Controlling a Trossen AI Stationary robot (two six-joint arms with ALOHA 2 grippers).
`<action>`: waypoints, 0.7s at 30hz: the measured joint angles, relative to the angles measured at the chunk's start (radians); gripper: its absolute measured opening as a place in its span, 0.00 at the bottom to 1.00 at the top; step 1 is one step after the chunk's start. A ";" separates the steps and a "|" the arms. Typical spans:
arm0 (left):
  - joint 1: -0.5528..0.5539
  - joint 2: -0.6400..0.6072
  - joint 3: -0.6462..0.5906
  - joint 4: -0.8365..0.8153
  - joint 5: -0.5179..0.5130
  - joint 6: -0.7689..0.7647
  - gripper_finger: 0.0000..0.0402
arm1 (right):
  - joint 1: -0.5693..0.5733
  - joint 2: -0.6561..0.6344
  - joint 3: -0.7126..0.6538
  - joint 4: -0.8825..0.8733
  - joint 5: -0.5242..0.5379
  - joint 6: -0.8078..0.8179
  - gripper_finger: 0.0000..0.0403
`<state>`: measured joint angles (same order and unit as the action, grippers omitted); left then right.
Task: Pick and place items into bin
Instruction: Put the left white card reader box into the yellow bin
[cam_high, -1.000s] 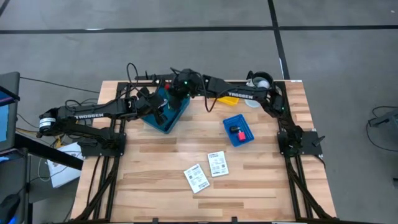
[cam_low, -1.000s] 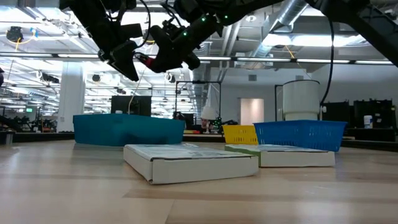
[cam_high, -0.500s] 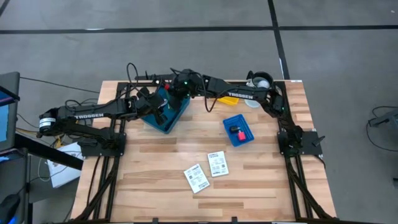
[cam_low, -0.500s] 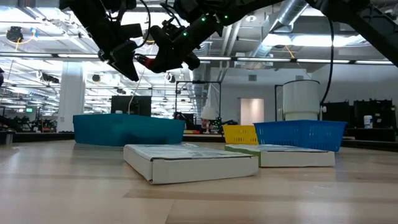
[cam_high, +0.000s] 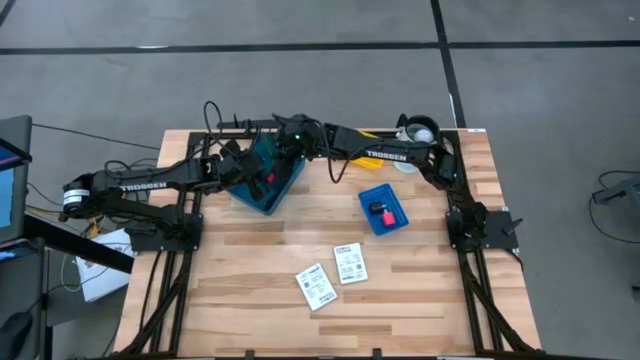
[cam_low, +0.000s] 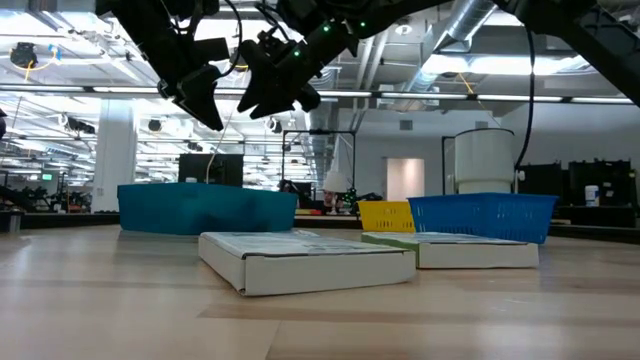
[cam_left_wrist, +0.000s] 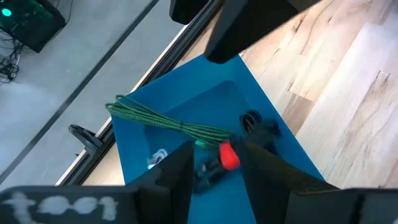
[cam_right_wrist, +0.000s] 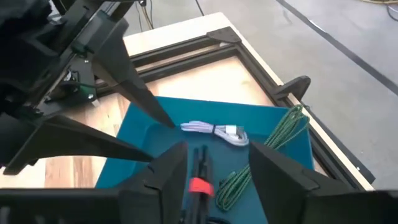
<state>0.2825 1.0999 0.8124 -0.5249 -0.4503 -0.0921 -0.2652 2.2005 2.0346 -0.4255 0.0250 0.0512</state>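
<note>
Wood table (cam_high: 250, 300), big slatted top, w/ both dark arms reaching in over its far-left part. Left arm comes from the left edge, right arm from the right edge; they meet above the teal bin (cam_high: 282, 190), which sits near the far-left corner, turned at an angle.

Smaller blue basket (cam_high: 393, 222) right of centre, w/ a small red and black thing (cam_high: 379, 209) lying in it. Yellow tray (cam_high: 370, 160) at the far edge, partly under the right arm, next to a white roll (cam_high: 418, 130) at the far-right corner. Two flat white printed boxes (cam_high: 349, 263) near the front-middle, side by side, just apart.

Left gripper (cam_left_wrist: 214, 171) hangs over the bin, fingers parted w/ a clear gap, nothing between them. Right gripper (cam_right_wrist: 217, 168) also above the bin, fingers spread, nothing gripped.

Inside the bin: green braided cord (cam_left_wrist: 168, 121) draped across toward the far wall, white cable (cam_right_wrist: 214, 132) bundled beside it, black cord (cam_left_wrist: 252, 121) coiled near one side. Small red piece on a black clip (cam_left_wrist: 228, 155) sits right below both grippers, between the fingers as the wrist cams see it; can't tell if it's resting on the bin floor or not.
</note>
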 joint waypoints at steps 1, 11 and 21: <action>0.000 0.000 0.000 0.000 0.000 0.000 0.30 | 0.002 0.000 0.000 0.000 0.000 -0.006 0.42; 0.000 0.000 0.000 0.000 0.000 0.000 0.30 | -0.001 -0.004 0.000 -0.023 0.032 -0.145 0.50; 0.000 0.000 0.000 0.000 0.000 0.000 0.30 | -0.005 -0.061 0.000 -0.247 0.352 -0.322 0.45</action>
<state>0.2829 1.0997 0.8124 -0.5251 -0.4504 -0.0921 -0.2707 2.1391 2.0350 -0.6726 0.3770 -0.2713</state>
